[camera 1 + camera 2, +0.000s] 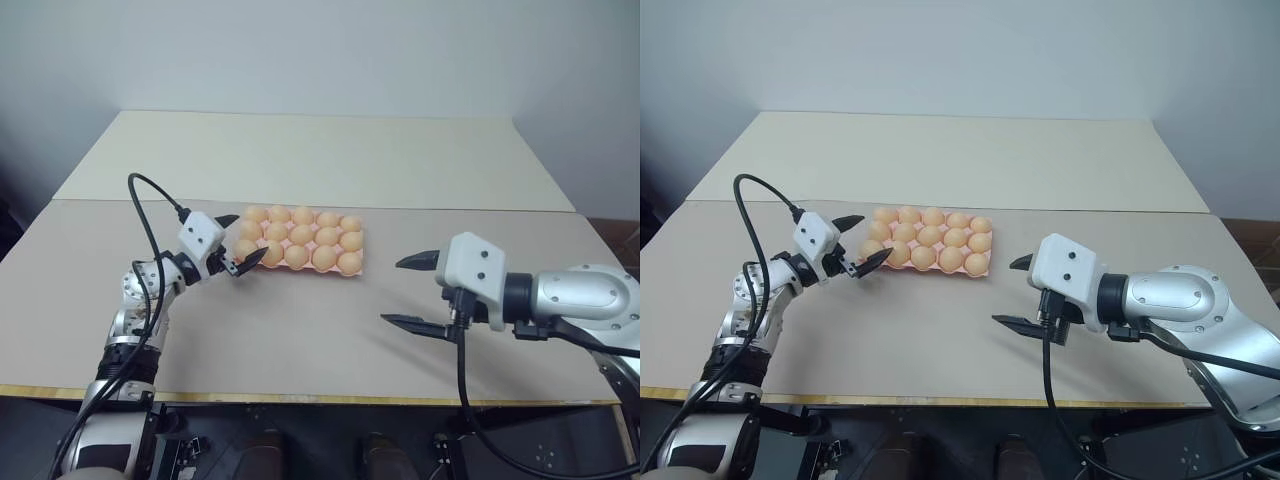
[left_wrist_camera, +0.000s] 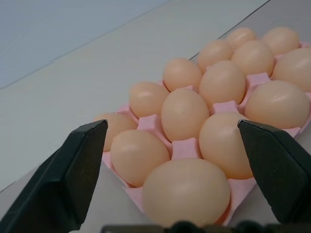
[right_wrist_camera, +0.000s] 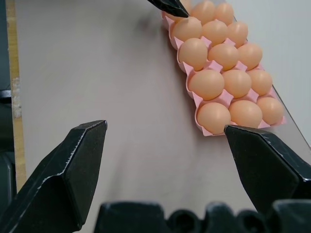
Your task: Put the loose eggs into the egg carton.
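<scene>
- Basically done — the egg carton (image 1: pixel 301 243) sits near the middle of the table (image 1: pixel 300 330), toward its far half, and every one of its fifteen cups looks filled with eggs (image 1: pixel 302 235).
- No loose eggs lie on the table surface in the head views, so nothing appears left to place; judged remaining work is just backing the arms off.
- Left gripper (image 1: pixel 234 252) is at the carton's left end, fingers spread wide and holding nothing — the near-corner egg (image 2: pixel 186 191) sits between them, already seated in its cup.
- Right gripper (image 1: pixel 414 293) hovers over bare table right of the carton, well apart from it, fingers wide, empty.
- Left wrist view gives the close-up: eggs seated down in their cups, pink dividers visible between them — head views can't confirm seating.
- Right wrist view shows the carton lengthwise with a left fingertip (image 3: pixel 167 7) at its far end.
</scene>
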`<state>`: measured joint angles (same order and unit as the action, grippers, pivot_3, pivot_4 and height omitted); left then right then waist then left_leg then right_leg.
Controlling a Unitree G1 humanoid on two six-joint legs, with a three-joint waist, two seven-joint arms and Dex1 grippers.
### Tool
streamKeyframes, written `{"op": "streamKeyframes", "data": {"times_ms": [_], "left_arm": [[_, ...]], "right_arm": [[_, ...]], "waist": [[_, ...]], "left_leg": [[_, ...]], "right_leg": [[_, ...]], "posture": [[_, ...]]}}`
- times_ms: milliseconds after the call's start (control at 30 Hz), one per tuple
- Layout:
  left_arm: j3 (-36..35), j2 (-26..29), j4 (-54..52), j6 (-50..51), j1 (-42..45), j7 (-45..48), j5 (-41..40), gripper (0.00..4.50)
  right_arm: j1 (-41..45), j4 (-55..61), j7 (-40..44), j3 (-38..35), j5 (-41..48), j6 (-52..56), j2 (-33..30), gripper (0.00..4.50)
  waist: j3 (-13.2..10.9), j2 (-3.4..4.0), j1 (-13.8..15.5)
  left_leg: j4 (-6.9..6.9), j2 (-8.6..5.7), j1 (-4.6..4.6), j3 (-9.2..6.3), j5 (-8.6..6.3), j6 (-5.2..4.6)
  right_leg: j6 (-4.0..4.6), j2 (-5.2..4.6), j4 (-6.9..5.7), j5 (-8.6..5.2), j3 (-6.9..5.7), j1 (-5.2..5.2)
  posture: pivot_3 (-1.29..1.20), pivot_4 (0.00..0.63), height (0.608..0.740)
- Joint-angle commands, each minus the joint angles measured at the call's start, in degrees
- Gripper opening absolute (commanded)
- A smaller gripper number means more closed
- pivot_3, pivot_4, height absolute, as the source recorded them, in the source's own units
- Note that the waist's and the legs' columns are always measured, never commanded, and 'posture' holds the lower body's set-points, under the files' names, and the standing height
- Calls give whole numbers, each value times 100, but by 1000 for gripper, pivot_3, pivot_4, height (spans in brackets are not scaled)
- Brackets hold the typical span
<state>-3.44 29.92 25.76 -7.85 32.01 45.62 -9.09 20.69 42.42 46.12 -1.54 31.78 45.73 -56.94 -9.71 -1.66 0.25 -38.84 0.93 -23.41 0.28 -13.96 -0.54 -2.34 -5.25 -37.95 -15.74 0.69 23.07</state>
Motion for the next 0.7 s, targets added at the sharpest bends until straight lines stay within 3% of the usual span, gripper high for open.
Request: {"op": "streamKeyframes", "data": {"times_ms": [33, 167, 400, 633, 700], "left_arm": [[-148, 60, -98, -266, 155, -16, -73, 4477], [-327, 71, -721, -48, -114, 283, -591, 4477], [-884, 600, -4049, 1727, -2113, 649, -2362, 4477], [-1874, 1312, -5478, 2482, -3602, 580, -2852, 4477], [-2433, 1546, -5861, 2795, -4149, 635, -3069, 4477]], "right_arm": [[-18, 197, -92, -198, -9, -4, -23, 4500], [-44, 174, -94, -174, -4, -42, -16, 4500], [32, -16, 75, -149, -34, -171, -68, 4500], [223, -409, 688, -92, -71, -512, -283, 4500], [251, -698, 1078, -93, -113, -802, -408, 4500]], "waist": [[0, 0, 0], [0, 0, -2], [0, 0, -113], [-2, 5, -81], [-2, 4, -87]], "left_leg": [[0, 0, 0, 0, 0, 0], [0, 1, -2, 0, 0, 0], [4, 14, 0, 0, 0, 0], [8, 20, 46, -2, 0, 0], [12, 20, 56, -4, -1, -1]], "right_leg": [[0, -1, 0, 0, 0, 0], [0, 0, 1, 0, 0, 1], [0, -1, 5, 0, 7, 1], [1, 5, 12, -1, 1, -45], [1, 4, 29, -1, -5, -63]], "posture": [[0, 150, 740], [0, 150, 740], [0, 150, 740], [0, 150, 740], [0, 150, 740]]}}
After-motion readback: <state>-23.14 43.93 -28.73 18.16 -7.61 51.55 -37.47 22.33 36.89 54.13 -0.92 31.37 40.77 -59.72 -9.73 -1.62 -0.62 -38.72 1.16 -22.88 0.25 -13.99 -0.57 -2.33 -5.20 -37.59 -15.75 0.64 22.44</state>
